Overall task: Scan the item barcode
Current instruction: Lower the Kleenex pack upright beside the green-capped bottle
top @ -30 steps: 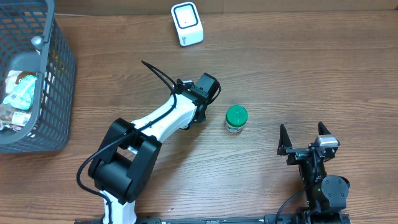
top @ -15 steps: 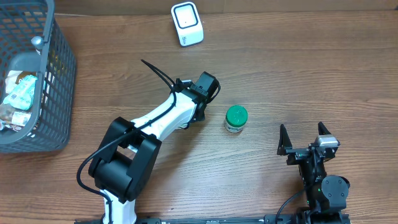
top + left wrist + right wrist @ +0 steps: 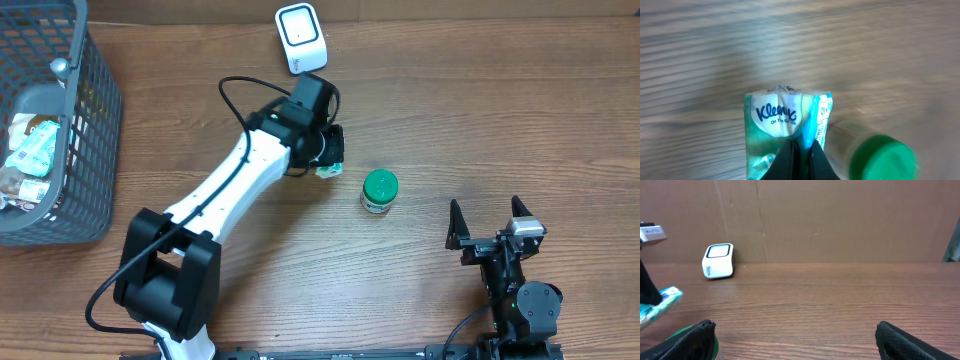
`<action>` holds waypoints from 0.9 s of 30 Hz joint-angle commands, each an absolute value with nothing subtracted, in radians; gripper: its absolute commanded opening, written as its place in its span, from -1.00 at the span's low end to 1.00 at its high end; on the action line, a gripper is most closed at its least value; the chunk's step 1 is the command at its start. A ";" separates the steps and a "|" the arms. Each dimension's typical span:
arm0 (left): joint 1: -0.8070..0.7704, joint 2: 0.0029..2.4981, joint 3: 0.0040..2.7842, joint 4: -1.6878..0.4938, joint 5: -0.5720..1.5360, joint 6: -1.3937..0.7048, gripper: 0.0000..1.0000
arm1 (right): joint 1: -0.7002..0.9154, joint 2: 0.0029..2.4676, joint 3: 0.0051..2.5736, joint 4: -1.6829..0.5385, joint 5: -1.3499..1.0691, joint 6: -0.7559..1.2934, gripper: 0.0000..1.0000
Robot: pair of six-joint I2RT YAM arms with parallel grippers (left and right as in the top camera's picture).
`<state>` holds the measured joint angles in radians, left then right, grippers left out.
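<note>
My left gripper (image 3: 328,158) is shut on a small green and white Kleenex tissue pack (image 3: 327,171), pinching its edge and holding it over the table. In the left wrist view the pack (image 3: 785,117) fills the centre, with the black fingertips (image 3: 812,157) closed tight on its near end. The white barcode scanner (image 3: 301,38) stands at the back of the table, a short way beyond the pack, and shows in the right wrist view too (image 3: 718,260). My right gripper (image 3: 490,226) rests open at the front right with nothing between its fingers (image 3: 695,339).
A green-lidded bottle (image 3: 379,190) stands upright just right of the held pack. It shows blurred in the left wrist view (image 3: 875,157). A grey wire basket (image 3: 90,150) with several packaged items stands at the far left. A brown cardboard wall (image 3: 840,215) backs the table.
My left gripper has shut on the tissue pack. The arm has swung back and up toward the scanner, carrying the pack. The right arm has not moved.
</note>
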<state>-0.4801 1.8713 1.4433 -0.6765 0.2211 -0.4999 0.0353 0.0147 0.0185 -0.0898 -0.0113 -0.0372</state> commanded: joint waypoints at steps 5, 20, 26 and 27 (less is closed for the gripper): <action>-0.387 1.922 1.427 -0.642 0.771 -0.290 -0.91 | 0.041 0.003 0.008 -0.084 -0.012 -0.034 1.00; -0.338 2.171 1.427 -0.519 1.063 -0.328 -0.92 | 0.041 0.003 0.008 -0.084 -0.012 -0.035 1.00; -0.341 2.186 1.427 -0.555 0.966 -0.325 -0.92 | 0.041 0.003 0.008 -0.084 -0.012 -0.034 1.00; -0.341 2.186 1.427 -0.567 0.949 -0.325 -0.92 | 0.041 0.003 0.008 -0.084 -0.012 -0.034 1.00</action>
<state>-0.3458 2.1777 1.4311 -0.5507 0.9878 -0.3187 0.0353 0.0147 0.0185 -0.0895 -0.0109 -0.0372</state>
